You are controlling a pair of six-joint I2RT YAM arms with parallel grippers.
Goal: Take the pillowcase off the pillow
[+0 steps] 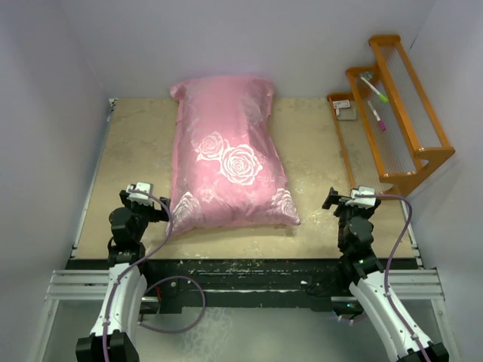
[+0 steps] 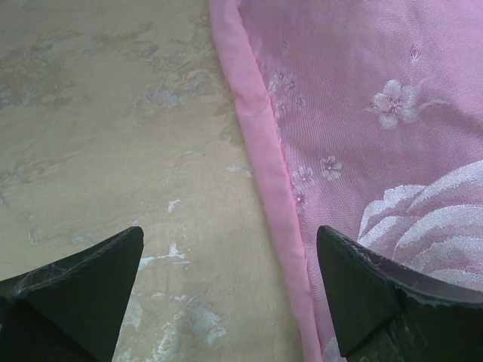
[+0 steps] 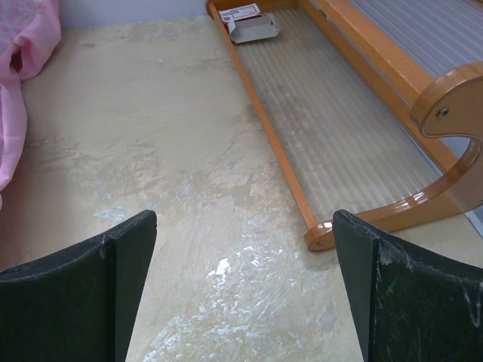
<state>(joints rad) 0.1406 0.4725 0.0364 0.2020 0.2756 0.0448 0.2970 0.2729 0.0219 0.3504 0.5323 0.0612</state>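
Pillowcase (image 1: 230,162) on table (image 1: 136,151) centre; left gripper (image 1: 164,212) just beside its near-left edge, right gripper (image 1: 330,202) well apart on its right, before rack (image 1: 392,128) on table's right side.

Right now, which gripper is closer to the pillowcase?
The left gripper: its open fingers frame the pillowcase edge, whereas the right gripper is over table beside the wooden rack.

Your top view looks down from high at the near side onto the whole table (image 1: 136,151). The left wrist view sits close above the left edge of the pillowcase (image 2: 362,113). The right wrist view faces far and low, sharing the orange rack (image 3: 339,128) with the top view.
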